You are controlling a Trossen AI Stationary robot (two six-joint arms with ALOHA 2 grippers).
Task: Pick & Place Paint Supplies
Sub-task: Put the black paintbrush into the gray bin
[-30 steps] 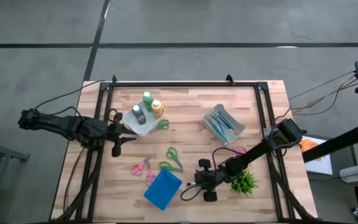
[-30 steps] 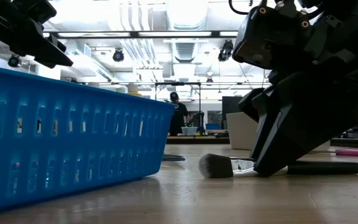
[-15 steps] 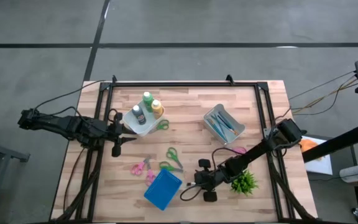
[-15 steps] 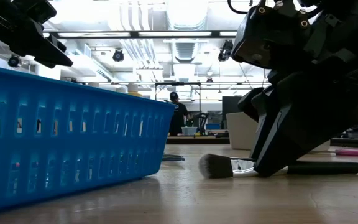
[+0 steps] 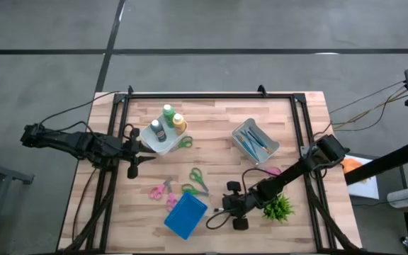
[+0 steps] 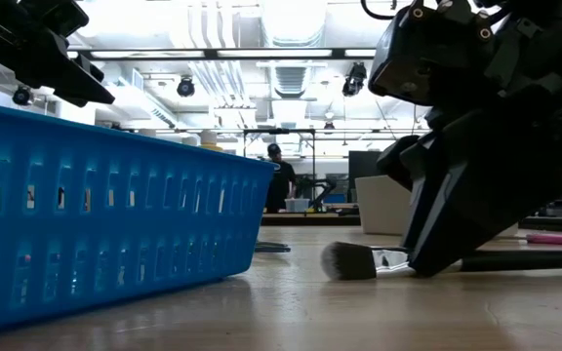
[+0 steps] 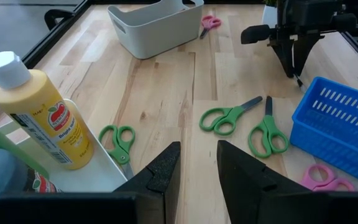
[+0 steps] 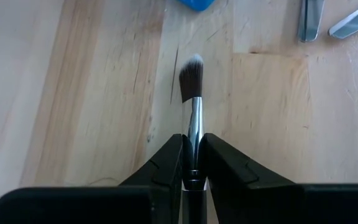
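Note:
My right gripper (image 8: 191, 148) (image 5: 223, 207) is low over the table's near side, between the blue basket (image 5: 185, 216) and the potted plant (image 5: 278, 207), shut on a makeup-style brush (image 6: 515, 260) with a dark handle, silver ferrule and dark bristles (image 8: 191, 78). My left gripper (image 7: 197, 155) (image 5: 142, 150) waits open at the table's left, beside the white tray (image 5: 163, 146). Standing in that tray are the green (image 5: 168, 112), yellow-orange (image 5: 179, 124) and dark grey (image 5: 159, 129) bottles. Thin blue-handled brushes lie in the grey bin (image 5: 269, 150). My right gripper pinches the brush between its two fingers at the silver ferrule (image 8: 196, 121), just behind the bristles (image 6: 347, 260). The fingers slant down from above and from the table's right. The brush lies level at the tabletop, bristles toward the basket; whether it rests there I cannot tell.
Green scissors (image 5: 198, 176) (image 5: 184, 142) and pink scissors (image 5: 160, 190) lie scattered across the middle of the table. The blue basket (image 6: 96, 214) stands close to the left of the held brush. The plant is just to the right of my right arm. A person stands far behind the table.
My right gripper has shifted slightly toward the table's right, and the brush has slid with it, still level.

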